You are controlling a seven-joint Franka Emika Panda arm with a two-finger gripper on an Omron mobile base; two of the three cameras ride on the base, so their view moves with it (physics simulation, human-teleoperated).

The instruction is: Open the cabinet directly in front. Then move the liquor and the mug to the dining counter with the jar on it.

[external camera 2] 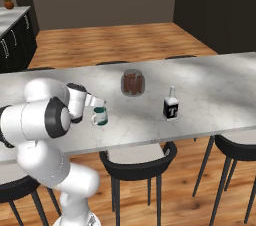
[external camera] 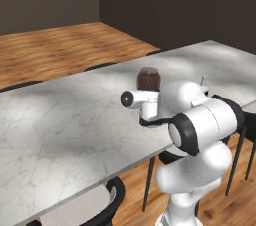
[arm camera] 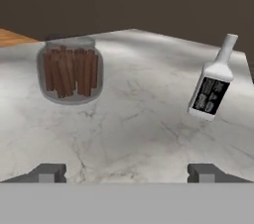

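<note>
the dining counter (external camera 2: 210,77) is seen as a long marble slab with black chairs (external camera 2: 137,162) tucked along its near edge. the mug (external camera 2: 99,116) stands upright on the slab near that edge, with the gripper (external camera 2: 98,103) just at it, its jaws spread wide and nothing pinched between them. in the hand view the two finger tips (arm camera: 48,172) are set far apart at the bottom, with bare marble between them. the jar (arm camera: 70,70) of reddish-brown sticks is placed further back on the counter, and the liquor (arm camera: 213,85) stands upright to its right, well apart from it and from the mug.
</note>
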